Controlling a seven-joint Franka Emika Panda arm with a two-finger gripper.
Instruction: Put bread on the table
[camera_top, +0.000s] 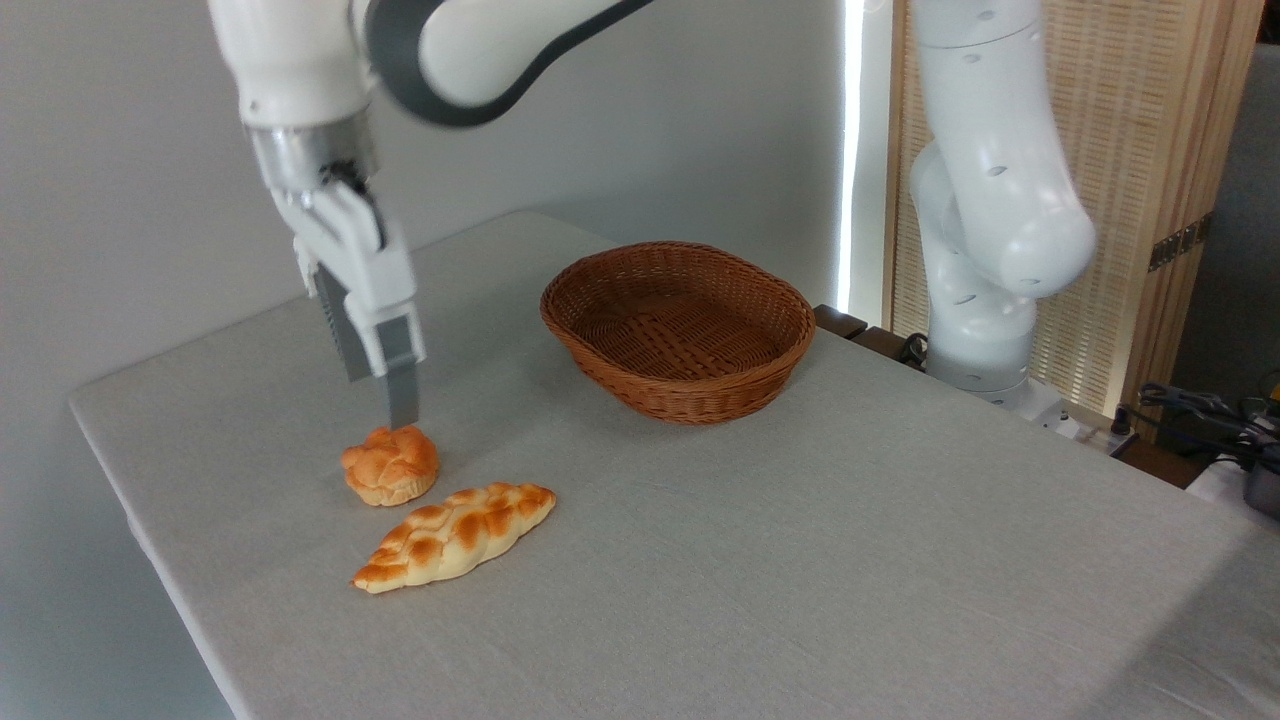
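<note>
Bread (390, 465) down on table (800, 560) left of basket (680, 330), just behind long loaf (455, 535); gripper (400, 410) just above it, holding nothing, gap unclear; looks like release done, next prob. retract straight up.

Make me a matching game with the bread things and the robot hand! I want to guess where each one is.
Things:
1. bun
2. braided loaf
3. basket
4. gripper

Places:
A. nothing inside it, toward the back of the table
B. hanging just above the bun
C. nearest the table's front edge, lying long
D. on the cloth, right behind the braided loaf

Pairs: 1-D, 2-C, 3-A, 4-B
</note>
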